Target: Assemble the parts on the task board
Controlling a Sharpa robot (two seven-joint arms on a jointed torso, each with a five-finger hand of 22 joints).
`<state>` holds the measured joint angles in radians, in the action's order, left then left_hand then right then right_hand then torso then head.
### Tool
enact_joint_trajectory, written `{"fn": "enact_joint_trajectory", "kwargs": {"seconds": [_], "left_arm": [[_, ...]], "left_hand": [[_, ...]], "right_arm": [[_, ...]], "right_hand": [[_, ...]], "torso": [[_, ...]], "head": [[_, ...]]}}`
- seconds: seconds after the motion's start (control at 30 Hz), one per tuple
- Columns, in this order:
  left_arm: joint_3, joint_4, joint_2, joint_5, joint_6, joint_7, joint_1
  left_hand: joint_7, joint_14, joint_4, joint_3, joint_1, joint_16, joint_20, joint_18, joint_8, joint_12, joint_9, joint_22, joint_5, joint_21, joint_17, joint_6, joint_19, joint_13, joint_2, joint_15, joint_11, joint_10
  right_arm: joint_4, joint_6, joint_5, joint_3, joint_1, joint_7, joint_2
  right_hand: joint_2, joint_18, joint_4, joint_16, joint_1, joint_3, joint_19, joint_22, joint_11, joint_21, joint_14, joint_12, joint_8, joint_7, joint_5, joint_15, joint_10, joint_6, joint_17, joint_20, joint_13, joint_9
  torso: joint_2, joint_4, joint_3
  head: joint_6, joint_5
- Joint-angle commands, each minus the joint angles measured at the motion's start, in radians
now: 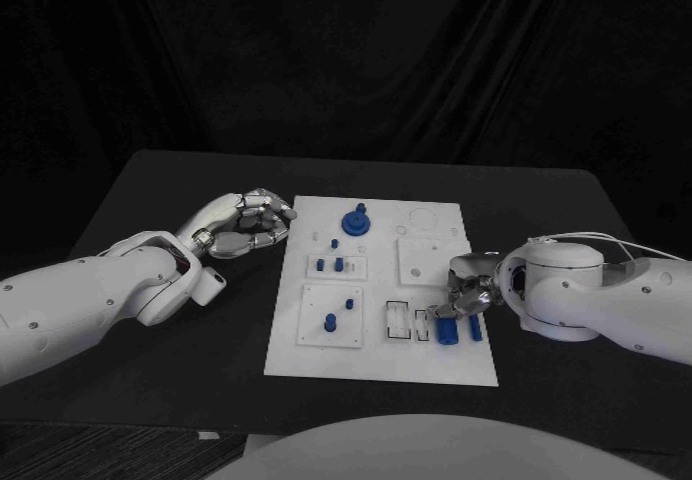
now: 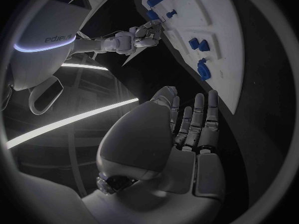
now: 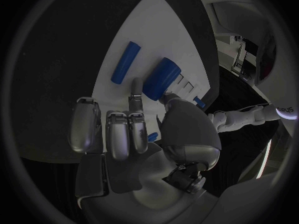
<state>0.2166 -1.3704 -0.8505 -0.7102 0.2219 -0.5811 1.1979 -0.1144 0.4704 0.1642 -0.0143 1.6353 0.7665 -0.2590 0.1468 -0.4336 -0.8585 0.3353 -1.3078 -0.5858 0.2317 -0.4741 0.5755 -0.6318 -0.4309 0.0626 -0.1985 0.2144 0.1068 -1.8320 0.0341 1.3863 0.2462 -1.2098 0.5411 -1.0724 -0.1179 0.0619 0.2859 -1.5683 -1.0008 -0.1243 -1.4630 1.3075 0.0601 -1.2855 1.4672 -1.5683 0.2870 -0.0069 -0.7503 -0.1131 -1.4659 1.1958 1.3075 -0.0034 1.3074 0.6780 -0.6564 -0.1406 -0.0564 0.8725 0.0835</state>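
The white task board (image 1: 433, 366) lies mid-table, also seen in the left wrist view (image 2: 221, 40) and the right wrist view (image 3: 134, 32). My right hand (image 1: 466, 293) hovers over its right edge and pinches the end of a thick blue cylinder (image 3: 161, 76) between thumb and a finger (image 3: 135, 90). That cylinder (image 1: 449, 331) lies on the board, with a thinner blue peg (image 1: 475, 327) (image 3: 125, 62) beside it. My left hand (image 1: 248, 225) (image 2: 187, 127) hangs just off the board's left edge, fingers loosely bent, holding nothing.
A blue knob (image 1: 355, 218) stands near the board's far edge. Small blue pegs stand in the left plates (image 1: 335, 265) (image 1: 330, 322). Rectangular slots (image 1: 407, 320) lie left of the right hand. Bare black table surrounds the board (image 1: 173, 180).
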Motion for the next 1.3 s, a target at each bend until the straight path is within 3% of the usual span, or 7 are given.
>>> {"fn": "enact_joint_trajectory", "kwargs": {"seconds": [0.03, 0.1, 0.3, 0.33, 0.47, 0.93, 1.3], "left_arm": [[-0.001, -0.002, 0.001, 0.007, -0.008, -0.013, -0.002], [-0.001, -0.002, 0.001, 0.007, -0.008, -0.013, -0.002], [-0.001, -0.003, 0.000, 0.007, -0.007, -0.012, -0.003], [-0.001, -0.004, 0.000, 0.007, -0.007, -0.012, -0.003], [-0.001, -0.005, -0.001, 0.007, -0.006, -0.011, -0.003], [-0.001, -0.005, 0.000, 0.007, -0.005, -0.009, -0.003], [-0.001, -0.002, 0.004, 0.007, -0.006, -0.008, -0.003]], "left_hand": [[-0.002, 0.008, 0.000, -0.004, -0.003, -0.003, 0.007, -0.013, 0.007, 0.004, -0.001, -0.004, -0.004, 0.004, 0.002, -0.003, -0.001, 0.001, 0.005, 0.003, 0.008, -0.001], [-0.002, 0.008, -0.001, -0.005, -0.003, -0.003, 0.007, -0.013, 0.007, 0.004, -0.002, -0.005, -0.004, 0.005, 0.002, -0.003, -0.001, 0.001, 0.006, 0.003, 0.009, -0.001], [-0.002, 0.008, -0.001, -0.005, -0.003, -0.003, 0.008, -0.013, 0.007, 0.005, -0.002, -0.006, -0.005, 0.005, 0.002, -0.003, -0.001, 0.001, 0.006, 0.003, 0.009, -0.001], [-0.002, 0.009, -0.003, -0.007, -0.002, -0.003, 0.008, -0.014, 0.008, 0.005, -0.002, -0.008, -0.005, 0.006, 0.002, -0.003, -0.001, 0.002, 0.008, 0.003, 0.010, -0.001], [-0.002, 0.009, -0.004, -0.009, -0.001, -0.003, 0.009, -0.014, 0.008, 0.005, -0.003, -0.009, -0.006, 0.007, 0.002, -0.003, -0.001, 0.002, 0.009, 0.004, 0.010, -0.001], [-0.002, 0.010, -0.006, -0.012, 0.000, -0.004, 0.010, -0.014, 0.008, 0.005, -0.004, -0.012, -0.006, 0.009, 0.002, -0.003, -0.001, 0.003, 0.011, 0.005, 0.011, 0.000], [-0.002, 0.011, -0.007, -0.013, 0.001, -0.004, 0.011, -0.014, 0.009, 0.005, -0.004, -0.014, -0.006, 0.010, 0.002, -0.003, -0.001, 0.003, 0.011, 0.005, 0.012, 0.000]], "right_arm": [[0.001, -0.039, -0.033, 0.002, 0.005, -0.013, -0.001], [0.001, -0.047, -0.037, 0.002, 0.005, -0.016, -0.001], [-0.001, -0.073, -0.042, 0.002, 0.005, -0.024, -0.001], [-0.002, -0.080, -0.042, 0.002, 0.005, -0.026, -0.001], [-0.005, -0.101, -0.043, 0.002, 0.005, -0.030, -0.002], [-0.033, -0.154, -0.044, 0.001, 0.002, -0.033, -0.021], [-0.031, -0.159, -0.056, 0.001, -0.001, -0.036, -0.012]], "right_hand": [[-0.004, 0.002, -0.028, -0.003, -0.039, -0.044, 0.002, 0.178, 0.019, 0.007, 0.104, -0.003, 0.054, -0.008, -0.021, -0.014, -0.105, -0.033, 0.263, -0.010, 0.263, 0.114], [-0.009, 0.003, -0.026, -0.003, -0.041, -0.056, 0.002, 0.178, 0.023, 0.010, 0.104, -0.003, 0.087, -0.012, -0.024, -0.017, -0.105, -0.053, 0.263, -0.013, 0.263, 0.189], [-0.013, 0.003, -0.014, -0.003, -0.033, -0.074, 0.002, 0.177, 0.032, 0.014, 0.104, -0.003, 0.159, -0.024, -0.024, -0.026, -0.105, -0.076, 0.263, -0.019, 0.263, 0.334], [-0.015, 0.003, -0.012, -0.003, -0.033, -0.077, 0.002, 0.177, 0.035, 0.015, 0.104, -0.003, 0.178, -0.027, -0.022, -0.028, -0.105, -0.081, 0.263, -0.021, 0.263, 0.372], [-0.016, 0.003, -0.008, -0.003, -0.029, -0.080, 0.002, 0.177, 0.037, 0.015, 0.104, -0.003, 0.194, -0.029, -0.011, -0.030, -0.105, -0.086, 0.263, -0.023, 0.263, 0.409], [-0.016, 0.003, -0.007, -0.001, -0.028, -0.082, 0.001, 0.177, 0.039, 0.016, 0.103, -0.003, 0.202, -0.031, 0.012, -0.031, -0.105, -0.092, 0.261, -0.025, 0.263, 0.439], [-0.016, 0.004, -0.007, 0.003, -0.029, -0.084, 0.003, 0.175, 0.039, 0.021, 0.101, -0.003, 0.199, -0.031, 0.024, -0.032, -0.105, -0.096, 0.254, -0.025, 0.263, 0.446]], "torso": [[0.001, 0.0008, 0.0001], [0.001, -0.0001, -0.0003], [0.001, 0.0020, -0.0001], [0.001, 0.0019, 0.0000], [0.001, -0.0001, -0.0001], [-0.001, -0.0003, -0.0008], [0.000, -0.0003, -0.0009]], "head": [[0.000, -0.003], [0.000, -0.003], [0.000, -0.006], [0.000, -0.006], [0.000, -0.006], [0.000, -0.010], [0.000, -0.012]]}}
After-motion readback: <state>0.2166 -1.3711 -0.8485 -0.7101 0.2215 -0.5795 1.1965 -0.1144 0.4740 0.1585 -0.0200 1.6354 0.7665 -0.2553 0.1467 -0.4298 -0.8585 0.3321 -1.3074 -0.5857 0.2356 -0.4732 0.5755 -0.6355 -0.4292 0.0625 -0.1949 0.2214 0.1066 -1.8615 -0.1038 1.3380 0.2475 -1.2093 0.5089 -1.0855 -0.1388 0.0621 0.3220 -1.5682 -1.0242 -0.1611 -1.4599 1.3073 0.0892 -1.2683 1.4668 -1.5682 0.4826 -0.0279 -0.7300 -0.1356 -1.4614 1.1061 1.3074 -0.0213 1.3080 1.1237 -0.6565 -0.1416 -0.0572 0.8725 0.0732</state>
